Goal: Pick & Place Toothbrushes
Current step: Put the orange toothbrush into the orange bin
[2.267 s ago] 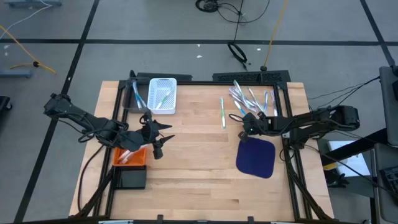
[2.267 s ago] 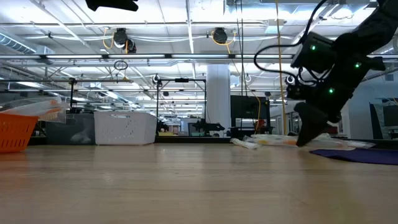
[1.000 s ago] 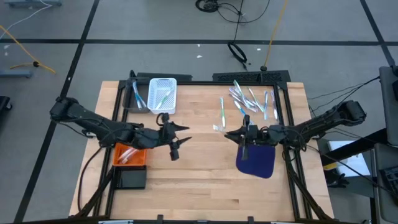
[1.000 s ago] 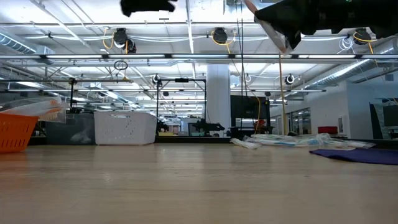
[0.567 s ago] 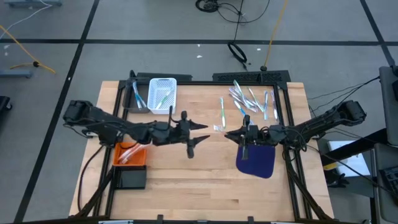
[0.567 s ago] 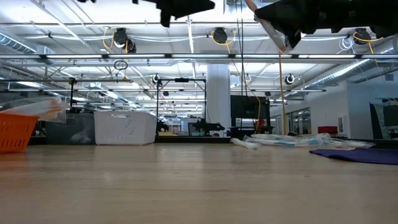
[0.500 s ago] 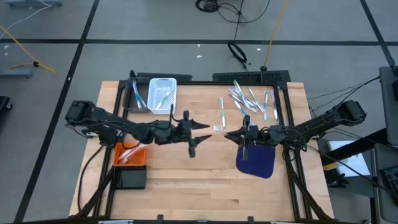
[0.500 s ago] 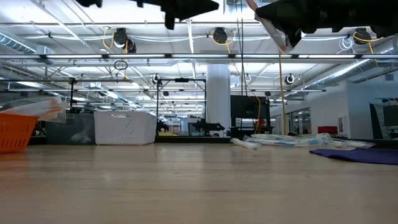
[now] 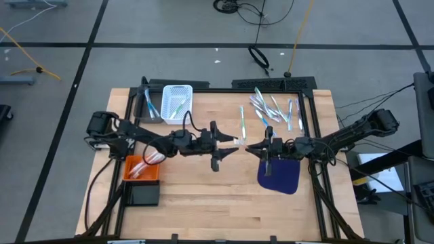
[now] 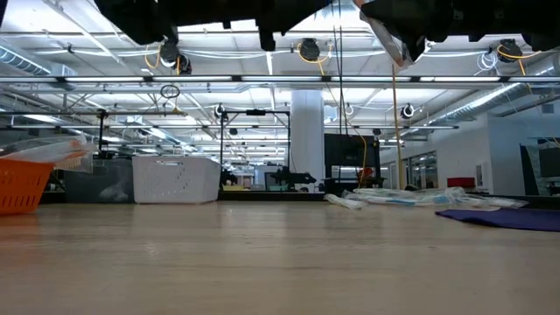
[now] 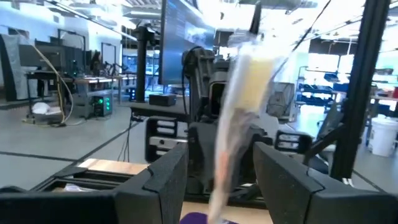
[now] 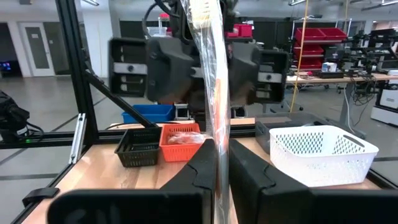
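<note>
Held toothbrush (image 12: 211,93): a wrapped one, upright between the fingers of the right gripper (image 9: 252,146), raised above the middle of the desk (image 9: 203,203).
Other toothbrushes (image 9: 271,108): a loose pile near the far right corner of the desk; one green toothbrush (image 9: 242,122) lies apart from it, nearer the middle.
Right gripper: closed narrow on the toothbrush, which stands out above the fingers.
Left gripper (image 9: 234,141): raised just beside the right one, tip to tip; its fingers (image 11: 163,180) stand wide, one on each side of the toothbrush, not yet pressing.
Step in hand: it seems a handover in the air, right to left.
To do it well: the left fingers should close on the free part above the right fingers; the right gripper should release only when that grip is firm.
White basket (image 9: 177,103): at the far edge, left of centre, with one green toothbrush inside.
Orange bin (image 9: 141,170): near the left edge.
</note>
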Controlling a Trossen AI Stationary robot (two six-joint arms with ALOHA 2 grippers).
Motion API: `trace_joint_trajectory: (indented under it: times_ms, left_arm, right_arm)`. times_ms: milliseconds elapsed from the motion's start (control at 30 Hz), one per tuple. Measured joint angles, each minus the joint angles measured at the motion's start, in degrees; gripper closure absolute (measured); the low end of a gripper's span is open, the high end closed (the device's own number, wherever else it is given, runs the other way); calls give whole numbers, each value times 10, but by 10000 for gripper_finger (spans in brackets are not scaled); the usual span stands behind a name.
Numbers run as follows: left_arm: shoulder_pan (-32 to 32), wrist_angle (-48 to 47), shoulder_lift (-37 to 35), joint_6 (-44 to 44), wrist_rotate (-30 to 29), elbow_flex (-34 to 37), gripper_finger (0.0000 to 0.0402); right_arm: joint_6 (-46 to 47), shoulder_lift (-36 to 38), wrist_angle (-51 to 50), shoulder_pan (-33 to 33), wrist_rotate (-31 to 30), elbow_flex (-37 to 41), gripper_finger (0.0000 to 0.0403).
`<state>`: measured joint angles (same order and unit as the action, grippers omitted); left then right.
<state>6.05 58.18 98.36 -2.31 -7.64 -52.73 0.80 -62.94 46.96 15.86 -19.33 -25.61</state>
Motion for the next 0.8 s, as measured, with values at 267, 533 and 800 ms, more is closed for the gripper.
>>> trace_joint_trajectory:
  times_ms: [267, 533, 800]
  left_arm:
    - [-3, 73, 29, -12, 7, -1, 218]
    - [-3, 92, 79, -10, 56, -55, 218]
    - [-8, 58, 112, -15, 57, -98, 218]
  right_arm:
    - [0, 0, 0, 0, 0, 0, 388]
    - [0, 0, -1, 0, 0, 0, 388]
    - [0, 0, -5, 0, -1, 0, 388]
